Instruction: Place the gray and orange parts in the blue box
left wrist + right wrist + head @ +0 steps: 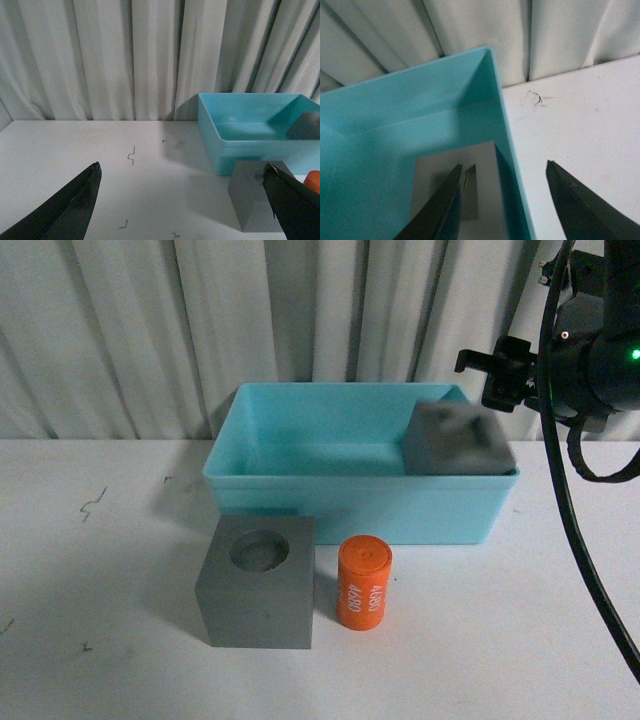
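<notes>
Right fingers (pixel 570 200) hang spread over the rectangular-recess gray cube (pixel 455 440), lying at the right end of the blue box (pixel 350 505). Next, I judge, comes a wide grasp on the round-recess gray cube (pixel 257 585) or orange cylinder (pixel 364 585), both on the worktop (pixel 100 570) before it; left fingers (pixel 75 205) spread too

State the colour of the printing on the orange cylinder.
White, on the orange cylinder; clearest in the front view.
</notes>
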You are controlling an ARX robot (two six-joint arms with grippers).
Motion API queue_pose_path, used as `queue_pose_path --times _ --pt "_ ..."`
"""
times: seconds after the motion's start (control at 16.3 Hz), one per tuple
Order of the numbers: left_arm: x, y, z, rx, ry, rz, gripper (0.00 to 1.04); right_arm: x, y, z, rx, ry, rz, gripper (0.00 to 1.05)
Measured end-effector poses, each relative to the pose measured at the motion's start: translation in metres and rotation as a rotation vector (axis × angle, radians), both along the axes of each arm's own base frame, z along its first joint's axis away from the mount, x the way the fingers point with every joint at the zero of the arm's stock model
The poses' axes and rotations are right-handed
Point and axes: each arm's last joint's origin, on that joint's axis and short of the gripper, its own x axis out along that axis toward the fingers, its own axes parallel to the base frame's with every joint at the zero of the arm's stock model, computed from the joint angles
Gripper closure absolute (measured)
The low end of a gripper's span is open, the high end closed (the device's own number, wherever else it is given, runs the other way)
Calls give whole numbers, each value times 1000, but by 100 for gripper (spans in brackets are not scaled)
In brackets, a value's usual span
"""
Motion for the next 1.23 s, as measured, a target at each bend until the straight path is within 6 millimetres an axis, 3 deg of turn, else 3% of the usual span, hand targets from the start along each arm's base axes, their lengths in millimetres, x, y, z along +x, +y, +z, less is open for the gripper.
queue_pose_path --times 0.06,0.18,0.31,0.37,0.43,0.49,0.55,0.61,0.74,1.1,1.23 --pt "0 0 0 0 0 0 7 -7 -4 9 3 -21 -16 45" --pt "0 0 0 0 0 0 7 -33 -24 59 56 -136 -56 21" --pt "0 0 0 0 0 0 7 -90 -56 125 81 -320 -94 5" --pt "0 0 0 0 0 0 7 -123 -67 138 78 -356 -107 7" --pt "0 0 0 0 0 0 7 -159 -74 133 74 -323 -116 6" --pt "0 0 0 0 0 0 7 -191 -77 112 59 -236 -150 7" --pt "0 0 0 0 0 0 7 -238 -67 70 51 -51 -172 7" --pt "0 0 0 0 0 0 7 -283 -52 38 69 4 -100 8" --pt "0 0 0 0 0 -1 7 -282 -54 41 62 -171 -92 15" --pt "0 0 0 0 1 1 7 -290 -59 35 -42 -392 -52 32" --pt "0 0 0 0 0 1 7 -293 -62 28 -139 -452 -27 46"
